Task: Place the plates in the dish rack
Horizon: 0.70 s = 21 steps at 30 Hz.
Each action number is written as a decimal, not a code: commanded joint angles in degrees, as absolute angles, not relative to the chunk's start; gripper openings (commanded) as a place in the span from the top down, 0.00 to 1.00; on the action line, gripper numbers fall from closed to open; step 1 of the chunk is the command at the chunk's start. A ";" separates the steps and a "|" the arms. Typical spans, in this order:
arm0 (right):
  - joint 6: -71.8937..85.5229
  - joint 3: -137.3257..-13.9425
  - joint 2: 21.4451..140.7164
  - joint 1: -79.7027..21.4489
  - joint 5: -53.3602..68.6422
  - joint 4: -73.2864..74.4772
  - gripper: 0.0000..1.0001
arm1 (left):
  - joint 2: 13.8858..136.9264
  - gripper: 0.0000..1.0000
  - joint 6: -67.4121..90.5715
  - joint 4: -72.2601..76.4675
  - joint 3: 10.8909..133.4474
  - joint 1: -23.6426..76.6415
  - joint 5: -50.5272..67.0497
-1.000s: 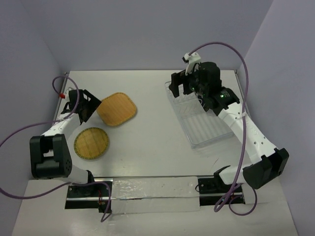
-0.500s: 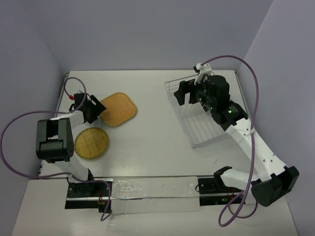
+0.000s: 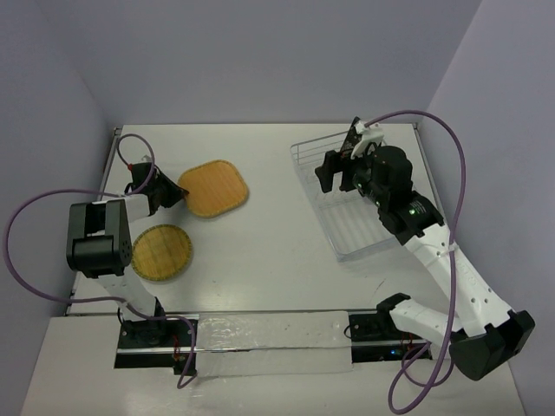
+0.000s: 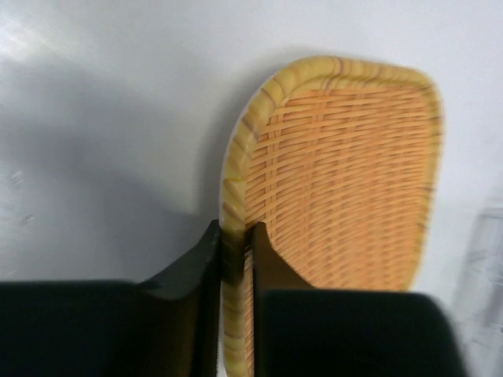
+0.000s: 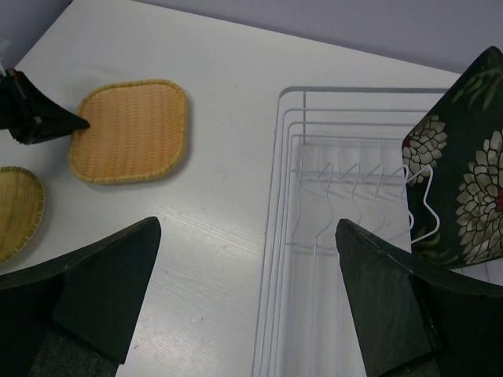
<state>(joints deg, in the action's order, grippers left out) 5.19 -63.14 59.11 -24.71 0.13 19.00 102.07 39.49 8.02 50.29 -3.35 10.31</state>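
Left wrist view shows the left pincer (image 4: 234,236) closed on the rim of the orange plate (image 4: 346,173), one finger above the edge and one below. Pinching the rim is, I judge, the only sure hold on a plate this shallow, and it should let the arm tip the plate onto its edge for the rack. A dark shadow under the gripped side suggests that edge is raised a little off the table (image 3: 269,243), though I cannot tell for certain.

The orange plate is a rounded square with a woven, basket-like pattern and a paler, yellowish braided rim. It sits at the far left of the table, well apart from the dish rack (image 3: 351,227) on the right. The round yellow-green plate (image 3: 161,252), smaller and woven-looking too, lies flat nearer, just beside the left arm.

Over the rack hangs the right pincer (image 5: 247,228), fingers spread wide and holding nothing. The black plate (image 5: 464,196), with white and red flowers, stands on edge among the wire tines at one end of the rack. I judge one plate loaded and two to go, the orange one in hand.
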 commanded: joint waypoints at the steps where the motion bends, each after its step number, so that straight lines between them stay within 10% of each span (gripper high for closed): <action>1: 6.50 -61.24 56.09 -24.35 -0.54 17.14 0.00 | 101.23 0.96 37.96 7.72 51.60 -3.34 11.66; 21: 8.84 -55.39 60.22 -25.92 21.08 14.08 0.00 | 74.87 1.00 42.84 21.92 42.08 5.59 32.94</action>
